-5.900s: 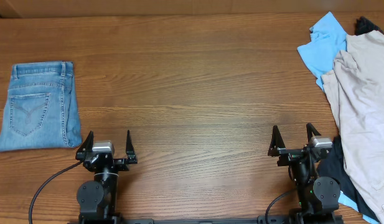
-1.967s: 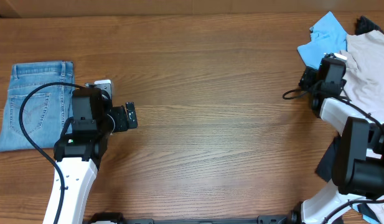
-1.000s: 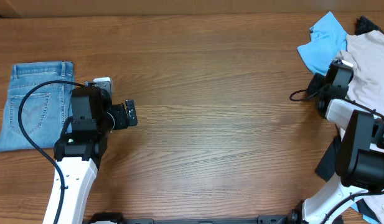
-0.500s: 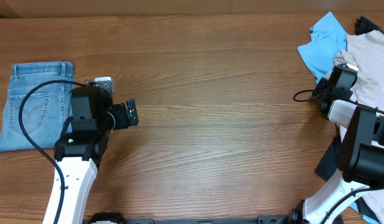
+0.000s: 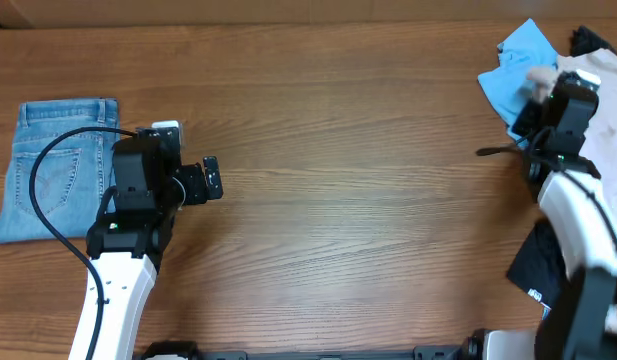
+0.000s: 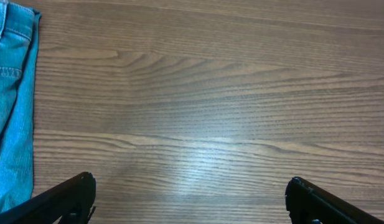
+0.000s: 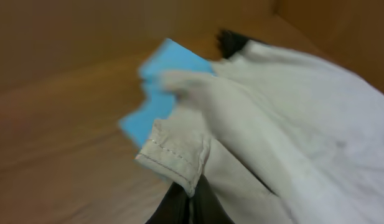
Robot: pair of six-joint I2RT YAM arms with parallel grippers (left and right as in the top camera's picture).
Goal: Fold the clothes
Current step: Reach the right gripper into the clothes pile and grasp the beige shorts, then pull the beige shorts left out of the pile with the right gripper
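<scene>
Here right claw (image 7: pixel 187 205) pinches shorts (image 7: pixel 291 143) (beige).

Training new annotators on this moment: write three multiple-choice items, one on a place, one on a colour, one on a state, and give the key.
1. Where do the folded jeans lie?
A. at the far left of the table
B. on the right-hand pile
C. mid-table

2. What colour is the shirt behind the beige shorts?
A. red
B. light blue
C. green

3. How is the left gripper?
A. open and empty
B. shut on the jeans
C. shut on the shirt

Key:
1 A: the overhead view shows them at the left end.
2 B: the right wrist view shows blue cloth beside the beige.
3 A: its fingers stand wide apart over bare wood.
</scene>
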